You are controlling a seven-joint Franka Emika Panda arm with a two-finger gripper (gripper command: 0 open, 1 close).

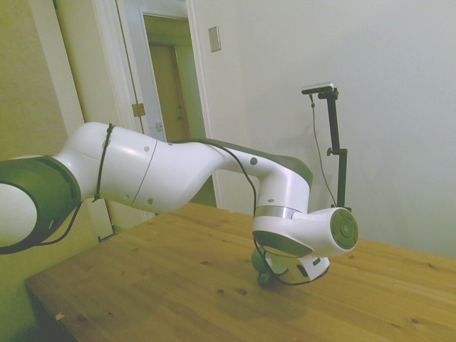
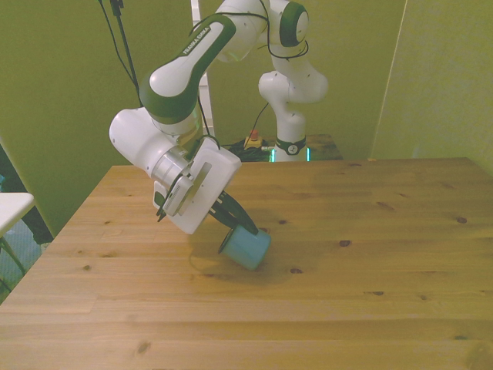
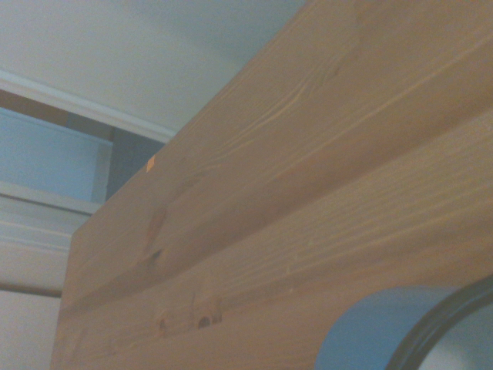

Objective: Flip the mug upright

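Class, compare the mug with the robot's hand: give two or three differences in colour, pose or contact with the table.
The mug is teal blue; the hand is white-cased with dark fingers. The mug is held tilted above the wooden table, while the hand hangs above it, tilted down from the arm. Both are together near the table's middle; the mug's rim shows in the wrist view.

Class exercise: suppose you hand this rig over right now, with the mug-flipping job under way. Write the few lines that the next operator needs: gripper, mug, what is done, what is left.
Gripper: tilted low over the table, its dark fingers at the rim of the mug. They are closed on the rim.
Mug: teal, near the table's middle, held tilted above it with the opening toward the gripper. In the side view the arm hides most of it.
Done: the arm has reached the mug.
Left: turn the mug until it stands on its base, then release.
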